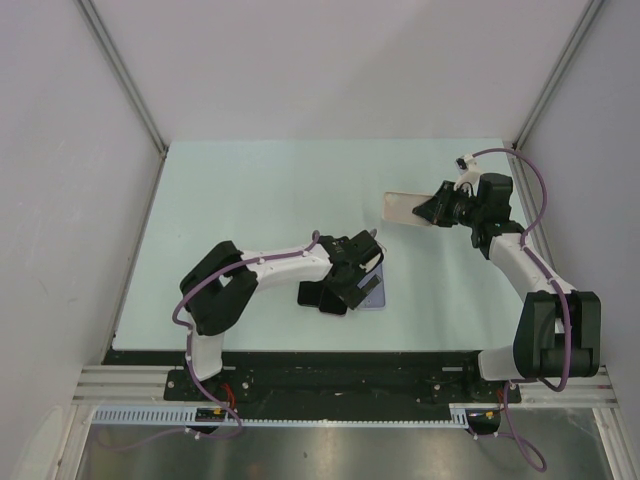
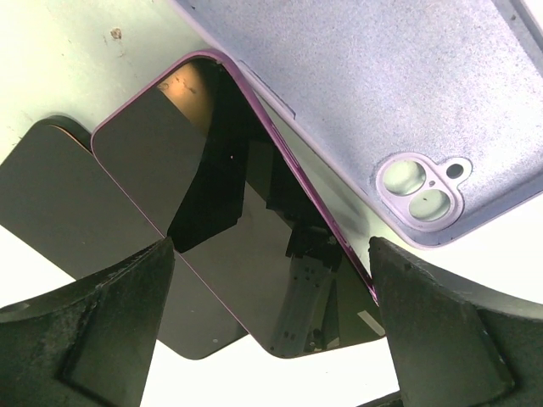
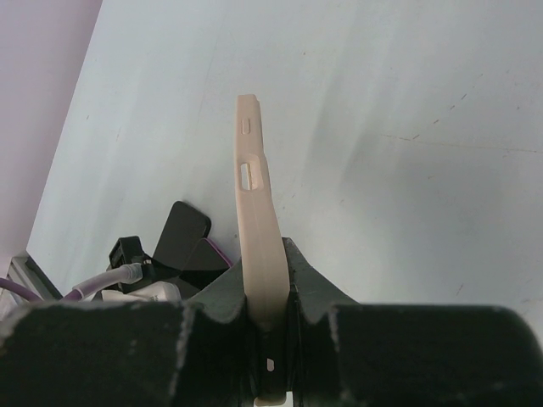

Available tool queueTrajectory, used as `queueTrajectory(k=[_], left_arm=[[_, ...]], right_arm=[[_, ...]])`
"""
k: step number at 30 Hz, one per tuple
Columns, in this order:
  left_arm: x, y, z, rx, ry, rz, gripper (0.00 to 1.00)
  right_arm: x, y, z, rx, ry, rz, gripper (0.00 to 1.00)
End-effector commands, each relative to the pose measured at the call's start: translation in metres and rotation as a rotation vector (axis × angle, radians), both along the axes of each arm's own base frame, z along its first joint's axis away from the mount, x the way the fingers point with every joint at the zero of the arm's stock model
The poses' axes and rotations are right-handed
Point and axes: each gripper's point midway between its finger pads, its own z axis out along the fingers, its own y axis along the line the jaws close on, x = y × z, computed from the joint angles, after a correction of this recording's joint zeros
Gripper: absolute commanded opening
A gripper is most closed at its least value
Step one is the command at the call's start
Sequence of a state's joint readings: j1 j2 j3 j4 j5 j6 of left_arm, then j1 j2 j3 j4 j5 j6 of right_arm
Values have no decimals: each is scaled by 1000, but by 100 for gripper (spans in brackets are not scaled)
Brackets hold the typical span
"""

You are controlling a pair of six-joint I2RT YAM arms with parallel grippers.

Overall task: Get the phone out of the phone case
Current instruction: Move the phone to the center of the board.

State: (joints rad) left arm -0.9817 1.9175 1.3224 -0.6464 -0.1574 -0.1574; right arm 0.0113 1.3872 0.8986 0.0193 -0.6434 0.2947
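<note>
The phone (image 2: 204, 170) lies screen up on the table (image 1: 250, 200), its dark glass framed by a purple rim. It appears bare, with no case wrapped around it. The left pincer (image 2: 270, 254) hangs directly over the phone, released, with one finger on each side of the phone's near end and no clear gap showing at either. A lavender shell (image 2: 382, 85) with a camera cutout sits against the phone's long edge; whether the phone leans on it cannot be told. Well apart from the phone, to its far right, the right pincer (image 1: 438, 208) is clenched on one end of a beige phone case (image 1: 405, 207). The case is held clear of the table and looks thin and empty. The separation therefore looks complete, and the step in hand is probably to clear both arms. Raise the left pincer straight up so that neither finger drags the phone's rim. Lower the beige phone case flat, far from the phone, and loosen the grip only once it rests on the table.
</note>
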Motion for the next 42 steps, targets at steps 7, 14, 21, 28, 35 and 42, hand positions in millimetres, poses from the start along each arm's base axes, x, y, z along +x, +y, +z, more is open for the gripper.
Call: queueTrajectory(k=[7,14,21,28,35,42], left_arm=[[9,0,19,-14,-66,7,100],[8,9,22,-11,-73,1,100],[11,19,13,-2,-42,22,100],[10,20,5,0,-12,23,100],[7,17,-3,5,20,5,100],[6,15,-8,7,38,-1,58]], right_arm=[[3,4,19,13,-61,20,0],[4,4,18,13,-58,21,0],[2,5,19,15,-58,24,0],[3,5,18,15,-56,25,0],[2,6,20,18,-60,26,0],[3,5,20,18,-59,22,0]])
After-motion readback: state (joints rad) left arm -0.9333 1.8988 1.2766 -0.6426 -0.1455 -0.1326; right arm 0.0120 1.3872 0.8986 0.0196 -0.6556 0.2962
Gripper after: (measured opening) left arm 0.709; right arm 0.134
